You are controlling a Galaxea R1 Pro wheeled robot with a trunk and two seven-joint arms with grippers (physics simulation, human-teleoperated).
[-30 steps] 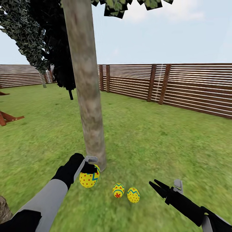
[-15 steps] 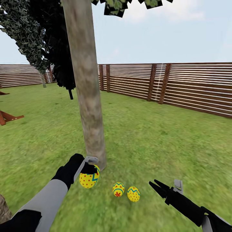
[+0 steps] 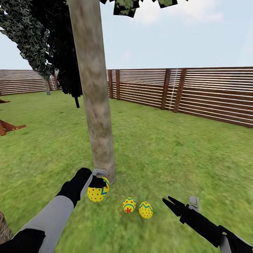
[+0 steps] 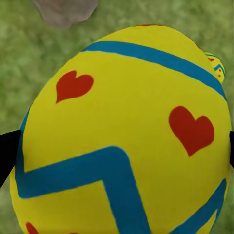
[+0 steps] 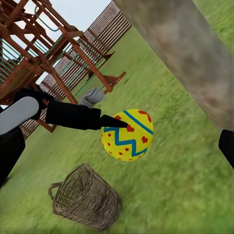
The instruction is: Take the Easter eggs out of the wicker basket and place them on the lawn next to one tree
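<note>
My left gripper [image 3: 99, 184] is shut on a yellow Easter egg [image 3: 98, 192] with blue zigzags and red hearts, held just above the lawn [image 3: 165, 154] at the foot of the tree [image 3: 95, 105]. In the left wrist view that egg [image 4: 122, 141] sits between the black fingertips [image 4: 7, 152]. Two more eggs [image 3: 129, 205] [image 3: 145, 209] lie side by side on the grass, right of the trunk. My right gripper [image 3: 168, 201] hovers open to their right, holding nothing. The right wrist view shows the held egg [image 5: 126, 135], the left gripper [image 5: 111, 122] and the wicker basket [image 5: 87, 197], which looks empty.
A brown slatted fence [image 3: 196, 93] runs along the back and right. A dark thin-trunked tree [image 3: 68, 63] stands behind the trunk. A wooden playset [image 5: 44, 53] is off to the left, with its foot [image 3: 8, 127] at the edge of the head view. Open grass lies ahead and right.
The whole head view has drifted slightly upward. The left gripper still holds its egg at the trunk's foot, and the two eggs on the grass and the right gripper have not moved.
</note>
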